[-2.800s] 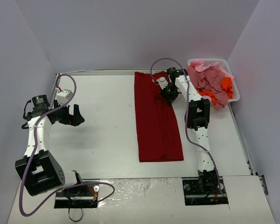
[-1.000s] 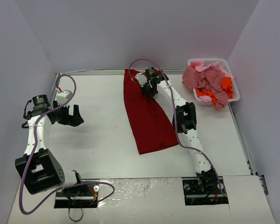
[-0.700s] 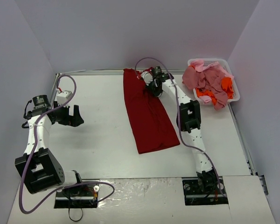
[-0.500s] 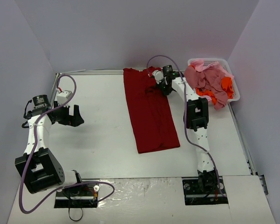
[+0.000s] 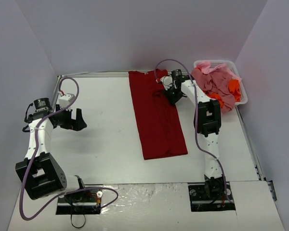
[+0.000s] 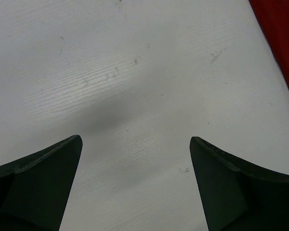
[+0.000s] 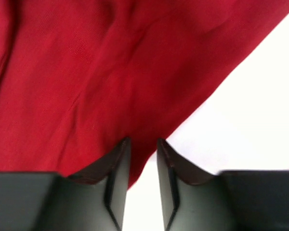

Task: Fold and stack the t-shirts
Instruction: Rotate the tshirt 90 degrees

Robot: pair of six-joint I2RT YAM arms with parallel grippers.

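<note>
A dark red t-shirt (image 5: 157,120), folded into a long strip, lies on the white table (image 5: 106,139) from the back edge toward the front. My right gripper (image 5: 170,92) is at the strip's far right edge. In the right wrist view its jaws (image 7: 143,149) are nearly closed with the red cloth (image 7: 111,62) beneath them. My left gripper (image 5: 77,119) is open and empty above bare table on the left side. In the left wrist view (image 6: 135,159) only a corner of the red shirt (image 6: 282,33) shows at the top right.
A white basket (image 5: 213,62) at the back right holds a heap of pink and orange garments (image 5: 216,84). Grey walls close the table on three sides. The right arm's links stretch along the shirt's right side.
The right gripper dragged the shirt's far end left, then moved back right without it. The strip skewed and still lies askew, shifted slightly left. The left arm has not moved.
</note>
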